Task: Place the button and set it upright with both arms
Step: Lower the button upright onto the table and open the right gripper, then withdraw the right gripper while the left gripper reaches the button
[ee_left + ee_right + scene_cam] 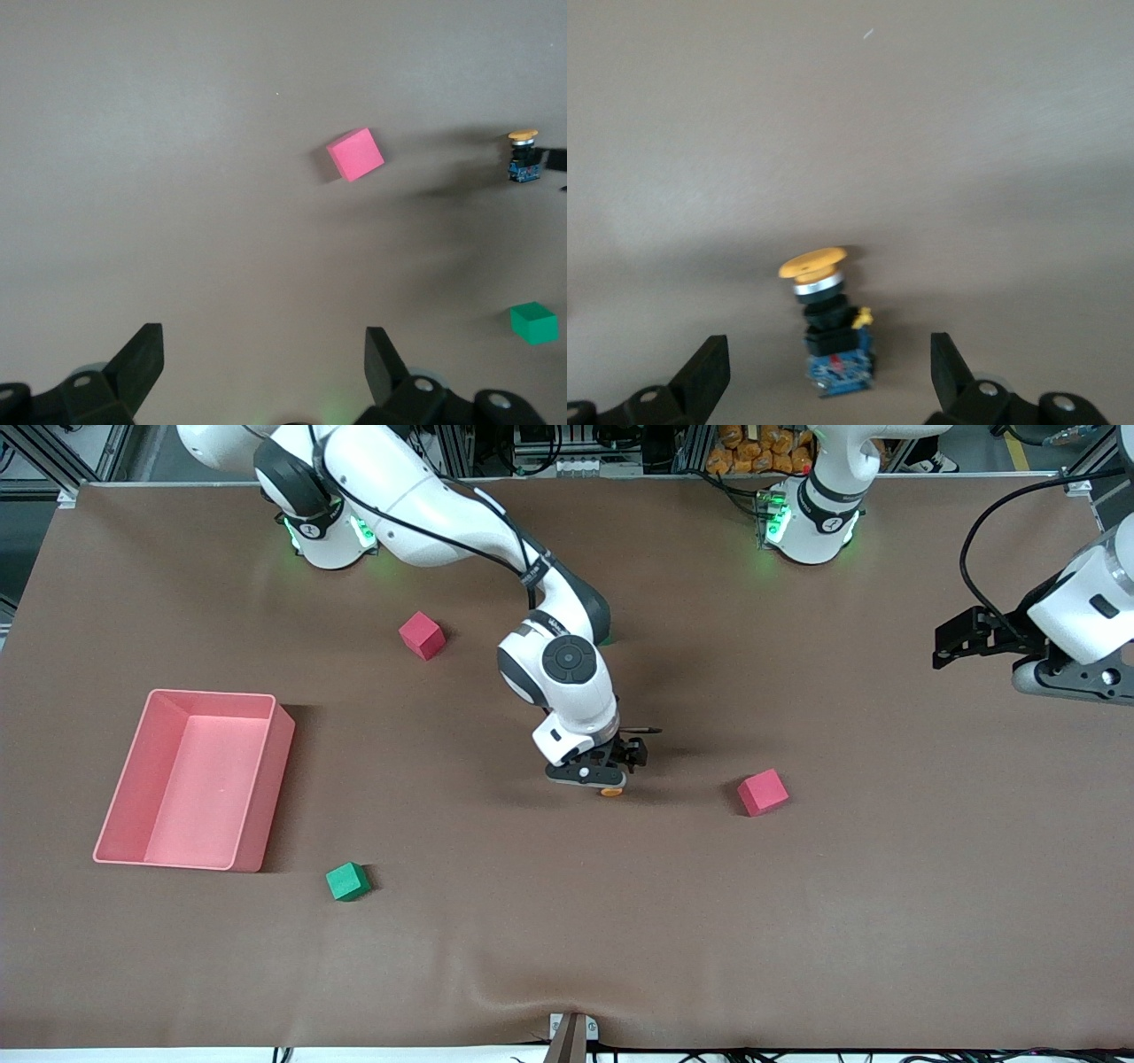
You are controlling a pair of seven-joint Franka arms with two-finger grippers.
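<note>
Near the middle of the brown surface [567, 921]: right claw [611, 772], reaching down from the right arm [461, 514], low over the button [611, 790]. Fingers [709, 367] spread wide in the right wrist view, one on each side of the button, both apart from it; released, nothing gripped. Button between them with orange cap [812, 261] up and slightly tilted, silver collar under the cap, black body lower down, small blue and red part at the base. From the front camera only the orange cap showing, peeking out under the claw's lower edge. Same button also visible in the left wrist view, cap uppermost, at the edge of the picture.

At the left arm's end of the surface: left claw [952, 642] up in the air, waiting. Fingers [142, 354] wide apart in the left wrist view, released, nothing between them.

Elsewhere on the surface:
- red cube [763, 792] near the button, toward the left arm's end
- second red cube [421, 635] farther from the front camera, toward the right arm's end
- green cube [347, 881] nearer to the front camera
- pink bin [257, 797] toward the right arm's end, open side up
</note>
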